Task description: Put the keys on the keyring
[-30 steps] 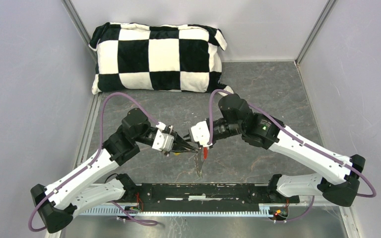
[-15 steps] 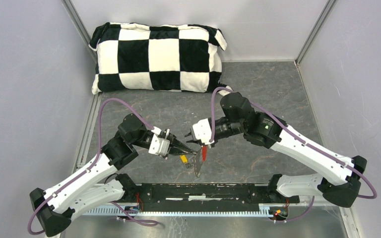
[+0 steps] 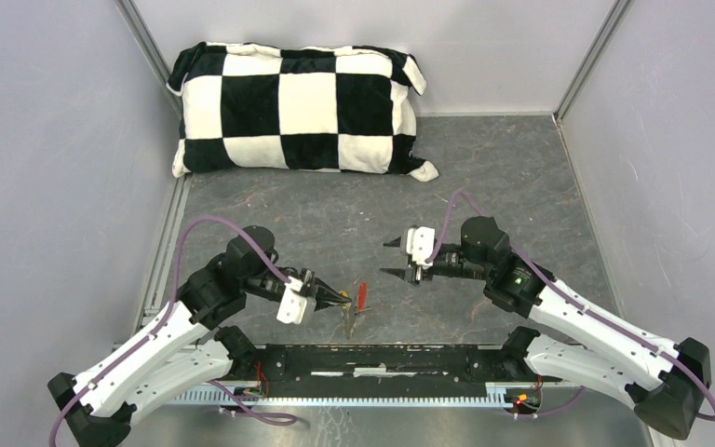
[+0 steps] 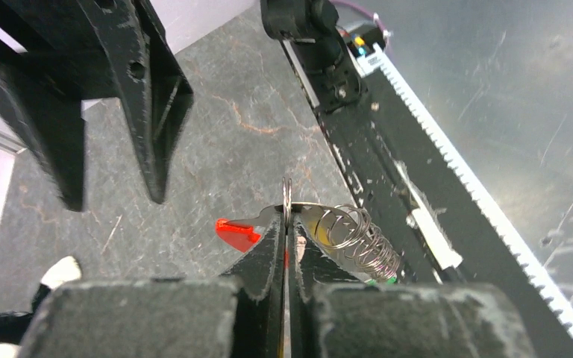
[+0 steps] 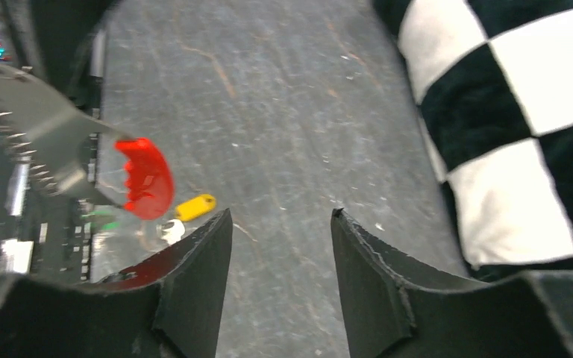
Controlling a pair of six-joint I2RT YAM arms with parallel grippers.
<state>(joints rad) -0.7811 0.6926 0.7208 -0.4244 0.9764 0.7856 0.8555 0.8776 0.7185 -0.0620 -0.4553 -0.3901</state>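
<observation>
The keyring (image 4: 354, 237) is clamped between the shut fingers of the left gripper (image 3: 339, 299). The right gripper (image 3: 392, 258), jaws apart, stands well off to its right.

Left arm (image 3: 149, 340) and right arm (image 3: 596, 321): white shell links over black joint housings, a purple cable (image 3: 214, 218) looped along each. Small green light (image 3: 519, 277) on the right arm. Left claw (image 3: 340, 300) and right claw (image 3: 386, 258): black tapered fingers (image 5: 194, 298), rough-edged, on white mounts.
</observation>
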